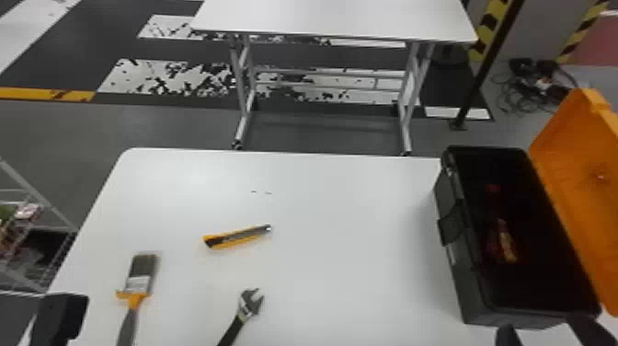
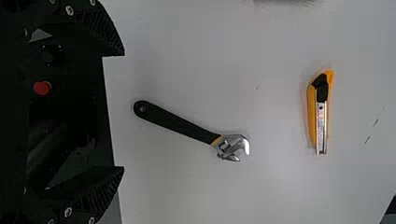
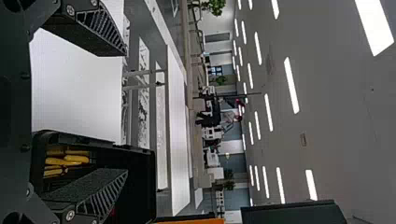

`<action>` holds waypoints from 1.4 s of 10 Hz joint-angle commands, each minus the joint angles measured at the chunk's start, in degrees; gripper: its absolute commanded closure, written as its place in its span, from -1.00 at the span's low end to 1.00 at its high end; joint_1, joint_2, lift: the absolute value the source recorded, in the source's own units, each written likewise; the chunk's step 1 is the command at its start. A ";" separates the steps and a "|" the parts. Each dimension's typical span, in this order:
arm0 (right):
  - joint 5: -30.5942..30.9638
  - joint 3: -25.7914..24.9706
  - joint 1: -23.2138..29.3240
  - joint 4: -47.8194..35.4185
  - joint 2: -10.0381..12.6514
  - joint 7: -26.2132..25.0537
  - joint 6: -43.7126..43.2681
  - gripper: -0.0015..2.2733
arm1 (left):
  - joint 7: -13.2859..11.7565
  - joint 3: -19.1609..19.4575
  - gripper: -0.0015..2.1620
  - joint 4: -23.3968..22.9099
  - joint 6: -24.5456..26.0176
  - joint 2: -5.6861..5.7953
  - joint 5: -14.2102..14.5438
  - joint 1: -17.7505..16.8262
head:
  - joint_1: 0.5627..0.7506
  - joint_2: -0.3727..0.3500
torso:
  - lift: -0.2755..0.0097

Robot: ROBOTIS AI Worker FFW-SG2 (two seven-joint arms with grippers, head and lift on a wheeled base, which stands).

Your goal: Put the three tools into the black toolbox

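Observation:
My left gripper (image 1: 62,317) is at the lower left in the head view, near the brush (image 1: 140,276). In the left wrist view the left gripper (image 2: 123,111) stands open, facing the wrench (image 2: 177,125), with nothing between its fingers. The yellow utility knife (image 1: 237,236) lies mid-table; the wrench (image 1: 248,306) lies nearer the front edge, its handle cut off by the view. My right gripper (image 1: 547,335) is at the near end of the black toolbox (image 1: 455,257). In the right wrist view, the right gripper (image 3: 126,113) is open and holds nothing.
The toolbox's orange lid (image 1: 579,184) is raised on its right side. Yellow-handled items (image 3: 70,160) lie inside the box. A second white table (image 1: 335,18) stands beyond, and a wire rack (image 1: 32,230) is left of the work table (image 1: 331,207).

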 commanded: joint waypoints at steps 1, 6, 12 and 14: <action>-0.01 -0.01 0.51 0.09 0.00 0.13 -1.31 -0.90 | -1.66 -1.89 -0.87 3.00 -0.04 2.03 -0.90 -1.88 | 0.41 0.03 | 0.57; 0.07 0.17 0.86 0.35 -0.09 0.31 -2.54 -0.90 | -6.23 -6.46 -0.87 7.13 0.38 5.28 -6.61 -6.72 | 0.41 0.01 | 0.57; 0.07 0.17 1.03 0.44 -0.09 0.57 -2.89 -0.90 | -15.28 -19.73 -0.87 12.49 0.38 8.10 -18.30 -16.30 | 0.41 -0.17 | 0.57; -0.01 0.08 1.21 0.18 -0.18 0.57 -2.89 -0.90 | -15.28 -24.74 -0.87 16.19 0.38 8.98 -20.33 -19.90 | 0.41 -0.30 | 0.57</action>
